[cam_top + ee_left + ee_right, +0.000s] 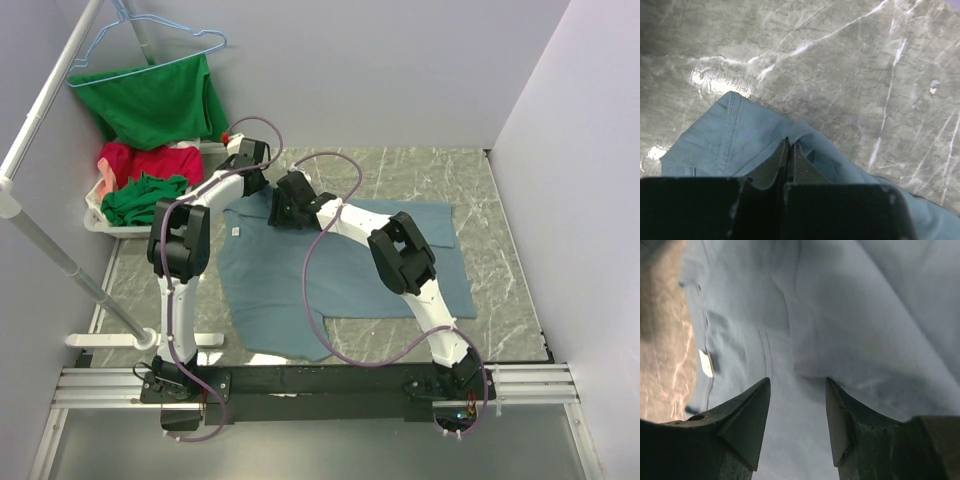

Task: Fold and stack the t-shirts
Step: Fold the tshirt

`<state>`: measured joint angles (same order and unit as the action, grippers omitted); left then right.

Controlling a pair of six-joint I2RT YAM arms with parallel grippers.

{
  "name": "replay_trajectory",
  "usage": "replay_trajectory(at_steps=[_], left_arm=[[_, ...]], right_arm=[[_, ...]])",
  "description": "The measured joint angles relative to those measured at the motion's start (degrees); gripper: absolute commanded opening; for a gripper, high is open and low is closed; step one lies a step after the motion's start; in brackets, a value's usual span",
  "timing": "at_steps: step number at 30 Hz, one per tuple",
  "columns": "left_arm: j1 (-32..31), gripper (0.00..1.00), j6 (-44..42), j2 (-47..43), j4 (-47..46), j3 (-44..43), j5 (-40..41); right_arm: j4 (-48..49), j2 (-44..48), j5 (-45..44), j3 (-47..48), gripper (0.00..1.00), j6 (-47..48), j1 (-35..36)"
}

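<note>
A dusty grey-blue t-shirt [270, 285] lies spread on the marble table [420, 170], its white label [705, 363] near the collar. My left gripper [789, 141] is shut on a raised fold of this shirt [740, 135] at its far left corner, seen from above at the left gripper [247, 183]. The right gripper [797, 385] hangs open just over the shirt's cloth [850, 315] near the collar, nothing between its fingers; from above the right gripper [282, 212] sits beside the left one. A red t-shirt [150, 160] and a dark green t-shirt [140, 197] lie in a basket.
The white basket [95, 218] stands at the far left edge. Another green shirt [155, 100] hangs on a blue hanger [150, 45] from a white rack pole [50, 100]. Grey walls close in the table behind and on the right.
</note>
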<state>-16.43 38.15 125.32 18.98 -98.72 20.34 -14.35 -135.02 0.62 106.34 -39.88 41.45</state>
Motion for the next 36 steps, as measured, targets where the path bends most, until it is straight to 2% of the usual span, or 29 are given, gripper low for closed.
replay_trajectory(at_steps=[10, 12, 16, 20, 36], left_arm=[[0.00, 0.01, -0.02, 0.96, -0.92, 0.87, -0.28], [0.00, 0.01, -0.02, 0.98, -0.90, 1.42, -0.52], [0.00, 0.01, -0.02, 0.98, -0.72, 1.97, -0.57], [0.00, 0.01, -0.02, 0.98, -0.81, 1.99, -0.55], [0.00, 0.01, -0.04, -1.42, 0.07, 4.37, 0.59]], right_arm=[[-1.55, -3.02, -4.35, 5.29, 0.53, 0.57, 0.00], [-1.55, -4.31, -4.72, 6.67, 0.44, 0.52, -0.02], [-2.08, -4.66, -5.55, 7.04, 0.16, 0.33, -0.02], [-2.82, -4.72, -6.45, 6.80, 0.00, -0.07, -0.09], [-1.70, 4.20, -9.55, -6.21, 0.00, -0.70, -0.09]])
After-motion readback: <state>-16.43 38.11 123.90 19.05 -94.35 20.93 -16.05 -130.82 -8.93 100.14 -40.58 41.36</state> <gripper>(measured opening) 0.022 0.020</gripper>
